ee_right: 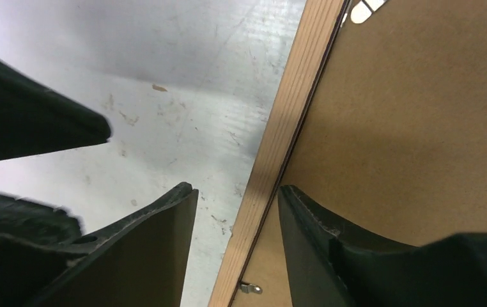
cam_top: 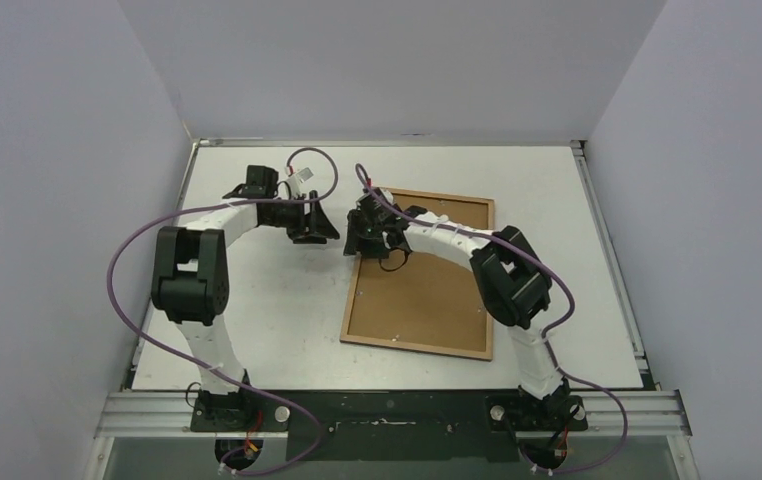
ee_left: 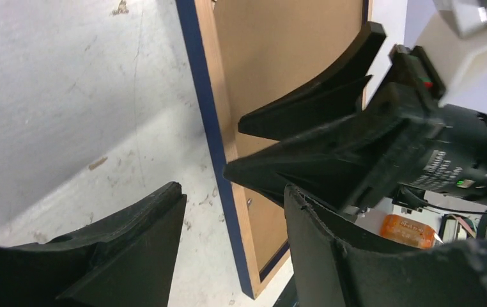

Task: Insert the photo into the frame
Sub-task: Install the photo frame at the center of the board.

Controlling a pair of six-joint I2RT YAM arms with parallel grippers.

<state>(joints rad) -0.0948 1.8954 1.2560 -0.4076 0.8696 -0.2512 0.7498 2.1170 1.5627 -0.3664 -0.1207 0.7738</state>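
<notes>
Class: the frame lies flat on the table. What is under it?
Only the white table shows around the frame, which lies back up, brown backing filling it, navy front edge against the table. Anything beneath it is covered, so whether the photo lies there cannot be seen.

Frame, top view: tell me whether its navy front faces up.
No, the frame lies with its light-brown back facing up, and no navy face shows from above.

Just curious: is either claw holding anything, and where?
Nothing looks gripped. The right gripper straddles the frame at its side rail, jaws apart; the left gripper is open.
</notes>
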